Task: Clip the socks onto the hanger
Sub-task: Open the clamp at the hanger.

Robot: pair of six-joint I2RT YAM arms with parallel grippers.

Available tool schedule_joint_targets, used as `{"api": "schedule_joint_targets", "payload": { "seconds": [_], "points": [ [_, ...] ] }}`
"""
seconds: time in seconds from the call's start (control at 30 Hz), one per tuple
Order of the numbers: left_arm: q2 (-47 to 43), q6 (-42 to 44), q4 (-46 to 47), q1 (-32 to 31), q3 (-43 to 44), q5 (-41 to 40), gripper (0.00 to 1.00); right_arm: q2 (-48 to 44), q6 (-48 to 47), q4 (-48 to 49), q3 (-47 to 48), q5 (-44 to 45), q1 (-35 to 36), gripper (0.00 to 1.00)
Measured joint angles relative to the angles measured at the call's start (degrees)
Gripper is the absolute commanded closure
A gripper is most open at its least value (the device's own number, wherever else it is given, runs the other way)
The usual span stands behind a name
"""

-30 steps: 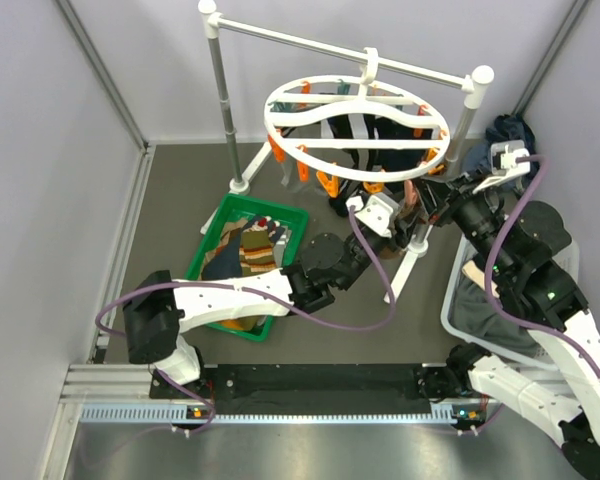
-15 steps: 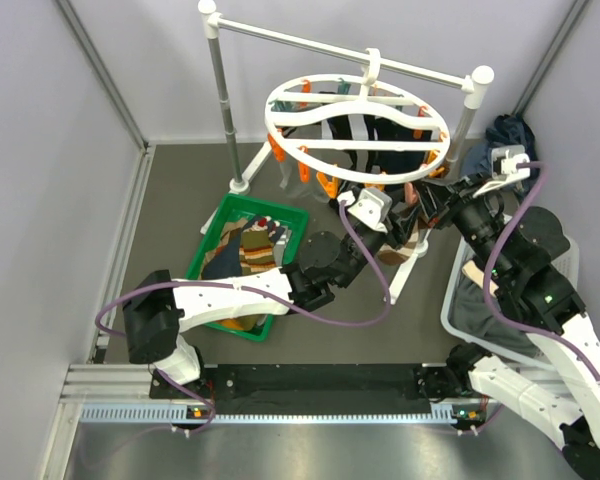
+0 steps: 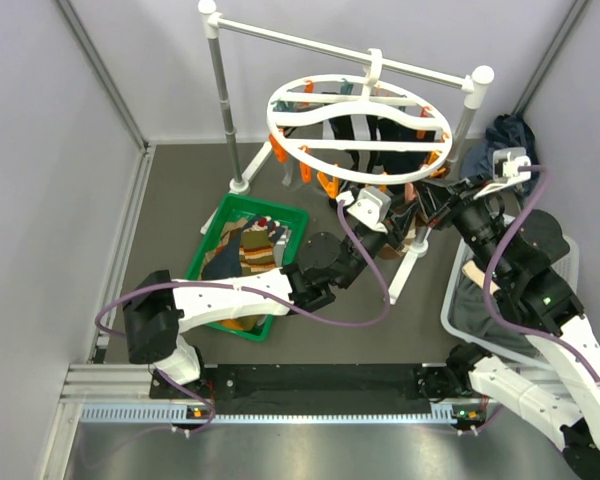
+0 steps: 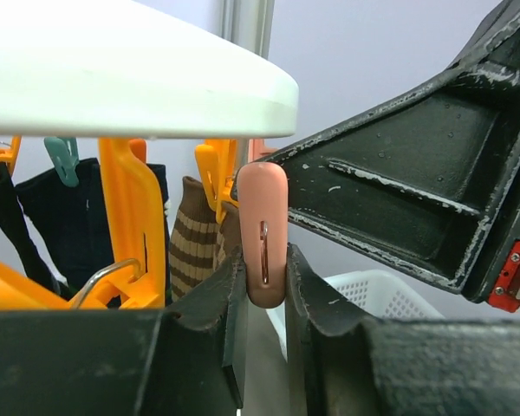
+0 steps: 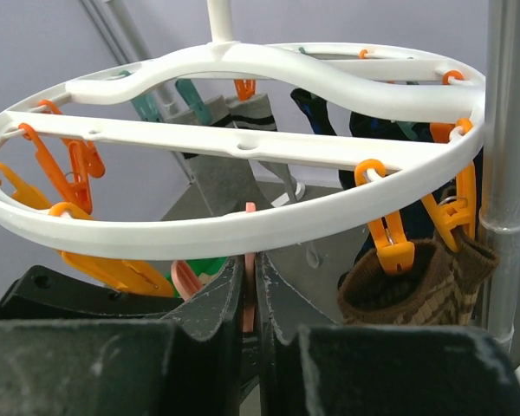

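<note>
Left claw (image 4: 264,269) is closed on a salmon-pink plastic clip (image 4: 263,230), which is held upright between the black fingers (image 4: 217,303) just under the rim of the white round plastic ring hanger (image 4: 113,69). In the overhead view this grip is found at 5 o'clock of the ring. At 7 o'clock of the ring, a green plastic tray (image 3: 206,238) with loose patterned socks (image 3: 258,245) is seen on the dark grey surface. Through the left wrist camera, dark navy socks (image 4: 61,212) are seen hanging at 9 o'clock of the held clip. Next comes an orange plastic clip (image 4: 134,208), then a brown striped knit sock (image 4: 191,238) just beside the held clip. Right claw (image 5: 250,290) is set at 3 o'clock of that clip, its jaws all but together. A thin salmon-pink strip is seen in the slit between them; whether it is pinched cannot be told. A white lattice plastic basket (image 3: 447,298) holding grey cloth (image 3: 480,312) is seen at 4 o'clock of the overhead view.
</note>
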Motion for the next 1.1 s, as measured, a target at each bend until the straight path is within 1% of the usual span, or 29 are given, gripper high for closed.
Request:
{"api": "schedule_joint_targets", "payload": {
  "seconds": [0.03,0.1,0.17,0.27,0.3,0.37,0.4,0.47,0.5,0.57,0.67,0.8,0.93,1.03,1.1],
  "points": [
    [0.00,0.00,0.00,0.00,0.00,-0.04,1.00,-0.15,0.00,0.17,-0.22,-0.02,0.00,0.81],
    [0.00,0.15,-0.02,0.00,-0.22,-0.72,1.00,-0.42,-0.15,-0.48,-0.24,0.04,0.00,0.72],
    [0.00,0.15,0.13,0.17,-0.59,-1.66,1.00,-0.52,-0.55,-1.75,-0.24,0.22,0.00,0.68],
    [-0.02,0.17,0.24,0.28,-1.42,-2.71,1.00,-1.11,-1.31,-3.52,-0.24,0.81,0.00,0.67],
    [-0.02,0.15,0.24,0.28,-1.66,-3.04,1.00,-1.29,-1.75,-4.24,-0.24,1.09,0.00,0.65],
    [-0.02,0.15,0.20,0.28,-2.01,-3.34,1.00,-1.55,-2.43,-5.84,-0.04,1.55,0.00,0.60],
    [-0.02,0.15,0.15,0.28,-2.12,-3.50,1.00,-1.62,-2.89,-6.62,0.11,1.55,0.00,0.55],
    [-0.04,0.15,-0.02,0.28,-2.19,-3.58,1.00,-1.46,-3.89,-8.55,0.98,1.25,0.00,0.50],
    [-0.04,0.11,-0.07,0.28,-2.23,-3.65,1.00,-1.33,-4.37,-9.27,1.46,0.81,0.00,0.45],
    [-0.07,0.02,-0.07,0.28,-2.36,-3.65,1.00,-1.05,-5.25,-10.03,2.54,-0.72,0.00,0.41],
    [-0.13,0.00,-0.50,0.28,-2.47,-3.58,1.00,-0.72,-5.88,-10.58,3.28,-2.99,0.00,0.38],
    [-0.33,0.00,-1.18,0.28,-2.47,-3.39,1.00,0.50,-6.21,-10.60,3.32,-5.68,0.00,0.39],
    [-0.44,0.00,-1.46,0.33,-2.62,-2.99,1.00,2.45,-6.29,-9.92,3.39,-5.73,0.00,0.39],
    [-0.44,-0.13,-1.64,0.46,-2.78,-2.69,1.00,3.76,-6.38,-9.25,3.67,-5.53,0.00,0.42],
    [-0.44,-0.22,-1.73,0.48,-2.78,-2.40,1.00,4.52,-6.40,-8.85,4.00,-5.42,-0.02,0.48]
  ]
}}
